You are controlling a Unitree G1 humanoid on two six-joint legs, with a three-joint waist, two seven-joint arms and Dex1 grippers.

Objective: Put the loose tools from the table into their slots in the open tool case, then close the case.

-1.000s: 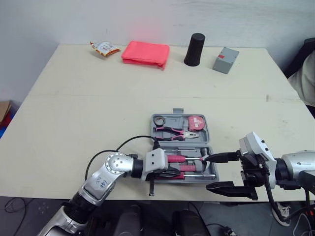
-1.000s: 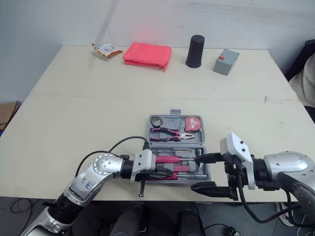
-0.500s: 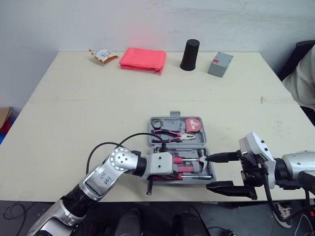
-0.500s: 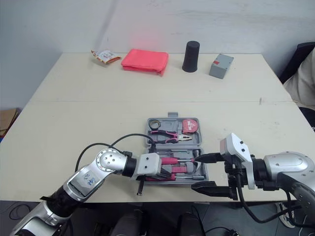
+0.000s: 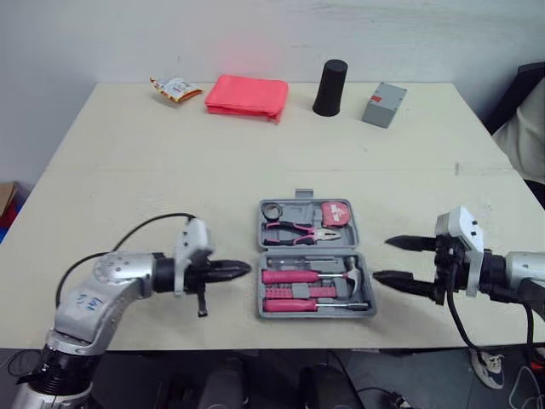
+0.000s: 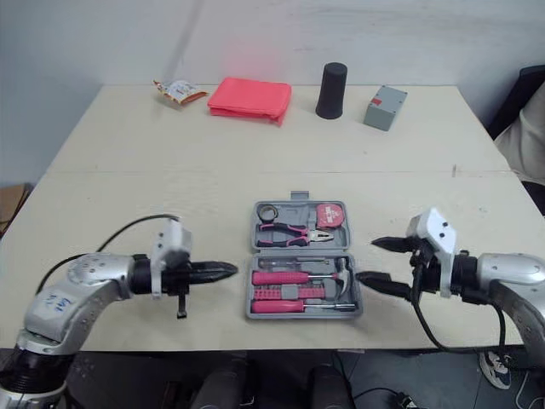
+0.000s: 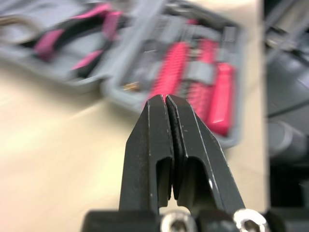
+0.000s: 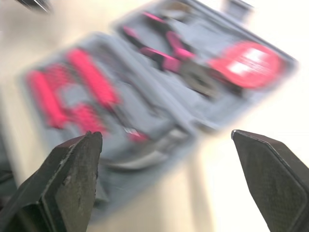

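The grey tool case (image 5: 368, 281) lies open near the table's front edge, its two halves side by side. Pink-handled pliers (image 5: 295, 229), a pink tape measure (image 5: 334, 213) and a roll of tape (image 5: 272, 210) sit in the far half. Pink-handled screwdrivers (image 5: 294, 290) and a hammer (image 5: 352, 274) fill the near half. My left gripper (image 5: 247, 267) is shut and empty, just left of the case above the table. My right gripper (image 5: 381, 260) stands open, just right of the case, empty. The left wrist view has the shut fingers (image 7: 166, 140) pointing at the case (image 7: 120, 92).
At the table's back edge are a snack packet (image 5: 174, 86), a folded red cloth (image 5: 247, 94), a black cup (image 5: 330, 87) and a small grey box (image 5: 383, 104). A person's sleeve (image 5: 524, 128) shows at the right edge.
My left gripper has pulled back out of the case's near half to its left. My right gripper has drawn right and sunk slightly. The camera view has shifted.
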